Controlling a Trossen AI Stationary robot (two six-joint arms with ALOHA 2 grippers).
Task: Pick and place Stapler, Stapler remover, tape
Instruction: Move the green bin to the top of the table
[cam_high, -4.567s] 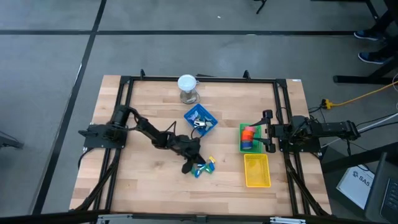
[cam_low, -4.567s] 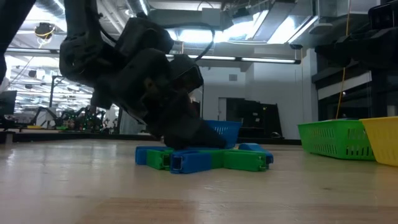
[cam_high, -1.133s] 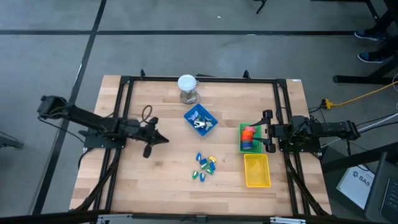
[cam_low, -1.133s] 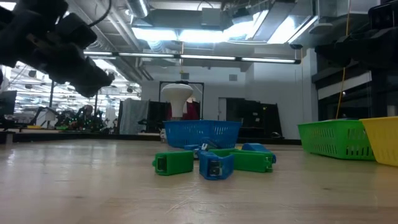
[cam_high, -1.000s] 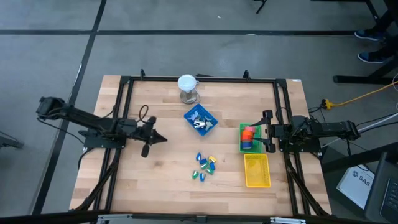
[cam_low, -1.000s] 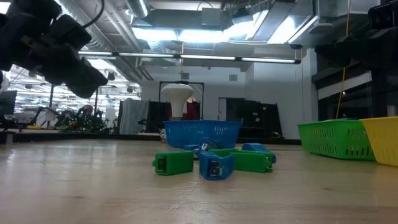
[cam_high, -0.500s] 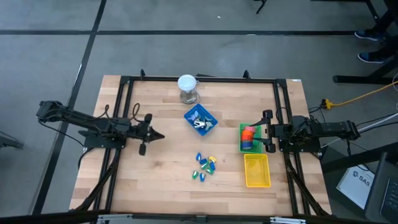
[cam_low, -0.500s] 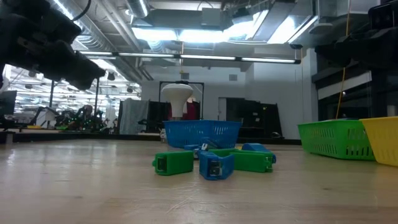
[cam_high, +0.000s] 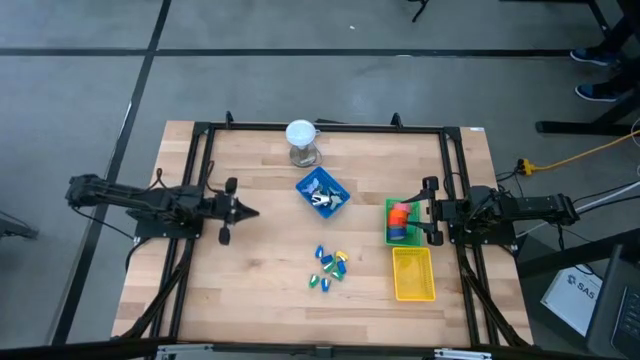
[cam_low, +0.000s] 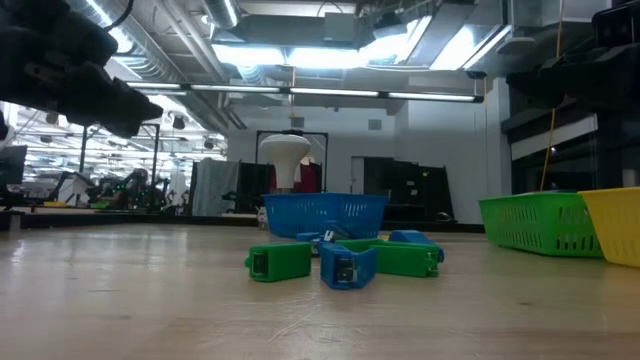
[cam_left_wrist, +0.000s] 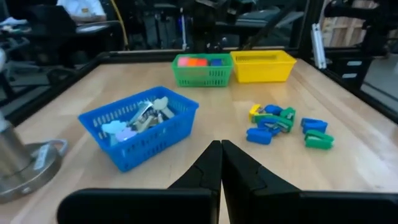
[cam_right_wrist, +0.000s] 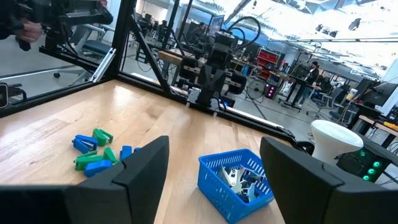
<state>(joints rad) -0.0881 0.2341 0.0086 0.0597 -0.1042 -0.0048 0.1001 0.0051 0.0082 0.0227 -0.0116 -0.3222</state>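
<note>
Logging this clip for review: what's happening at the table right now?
Nothing is being held. The left pincer is shut and empty, at the table's left side, away from the loose pile of small staplers. The right pincer waits open by the green basket, which holds the tape. The blue basket holds grey removers; the yellow basket looks empty.

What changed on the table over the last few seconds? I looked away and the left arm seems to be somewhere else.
The left gripper has pulled back from the pile of small green, blue and yellow pieces toward the table's left side, shut and empty. The pieces, bunched under it before, now lie spread apart. The right gripper, open above the green basket, the blue basket and the yellow basket stayed put.
</note>
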